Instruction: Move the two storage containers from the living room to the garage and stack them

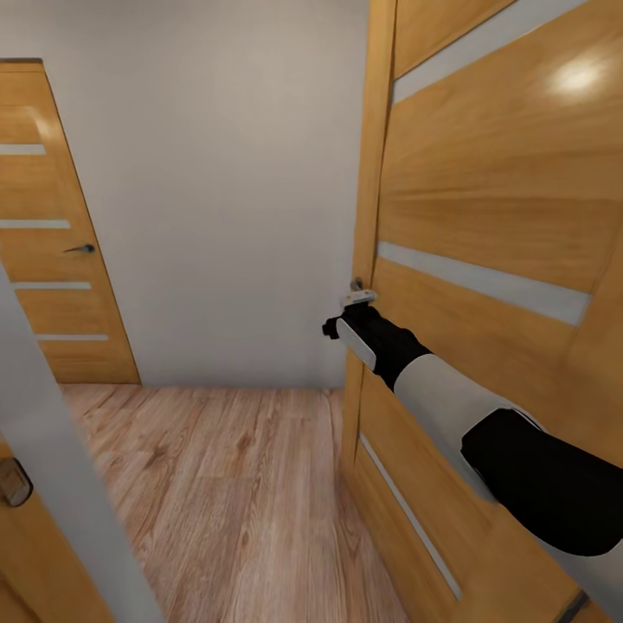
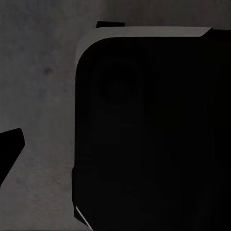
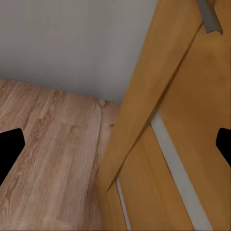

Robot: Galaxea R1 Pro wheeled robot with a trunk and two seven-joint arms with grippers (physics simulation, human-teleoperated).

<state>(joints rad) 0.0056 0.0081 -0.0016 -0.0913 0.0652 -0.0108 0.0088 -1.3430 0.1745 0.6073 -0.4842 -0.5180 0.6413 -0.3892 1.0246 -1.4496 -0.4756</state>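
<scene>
Head view bright, evenly lit, soft render blur; glare spot on wooden door (image 1: 578,78). Left wrist view very dim, murky. Right wrist view bright, shadowless.

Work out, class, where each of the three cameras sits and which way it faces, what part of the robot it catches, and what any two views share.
Head view: on the robot's head, looking forward and down at a wooden door, a white wall and plank floor; the right arm reaches to the door.
Left wrist view: on the left arm, facing a dark body part before a grey surface.
Right wrist view: on the right arm, facing the door edge; dark fingertips at the margins.
Shared: head and right wrist both show door, wall and floor.
</scene>
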